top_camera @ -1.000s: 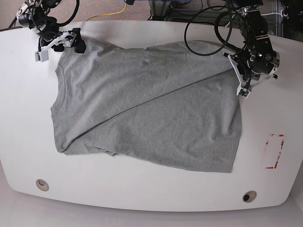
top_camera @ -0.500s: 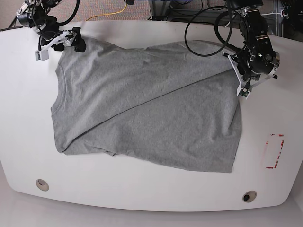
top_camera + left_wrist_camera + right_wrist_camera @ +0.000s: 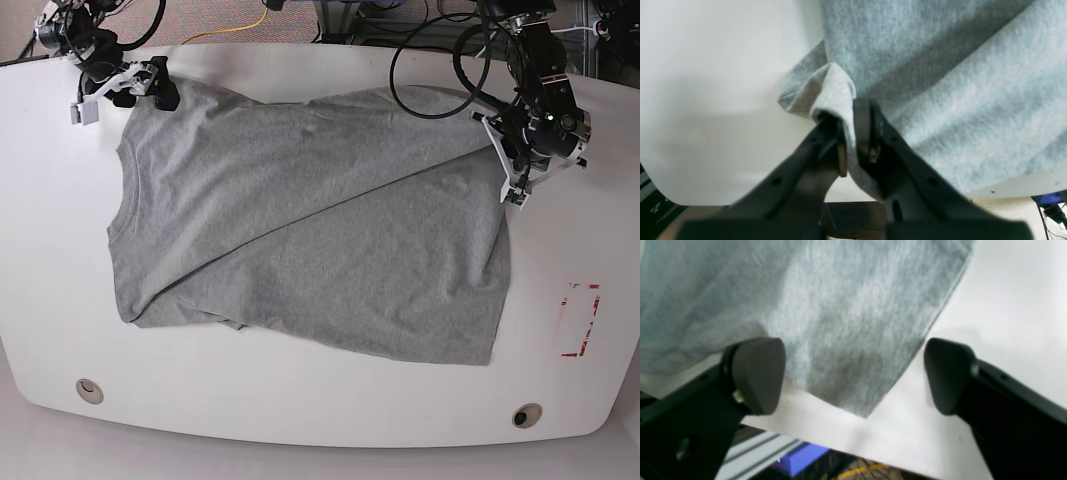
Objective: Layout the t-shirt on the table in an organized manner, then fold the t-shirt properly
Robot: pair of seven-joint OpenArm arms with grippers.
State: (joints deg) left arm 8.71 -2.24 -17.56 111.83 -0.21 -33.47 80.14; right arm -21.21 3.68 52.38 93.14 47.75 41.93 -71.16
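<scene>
T-shirt (image 3: pixel 310 220) spread on the bench (image 3: pixel 300 410)

Its edge is clamped by the left end effector (image 3: pixel 850 140); the right end effector (image 3: pixel 853 373), released, is held over a corner near the bench rim.

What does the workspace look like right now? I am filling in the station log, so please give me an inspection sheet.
Surface: white table, glossy, with two round grommets near the front edge and a red tape outline.
Job's things: grey t-shirt spread out but not flat; a diagonal fold crosses it.
Clutter: nothing seen.
Grippers: left gripper shut on a bunched edge of the t-shirt; right gripper open, straddling a shirt corner without pinching it.
Cables: black cables loop off the left arm; a yellow cable lies on the floor behind.
Surroundings: floor and frame parts beyond the table's far edge.
</scene>
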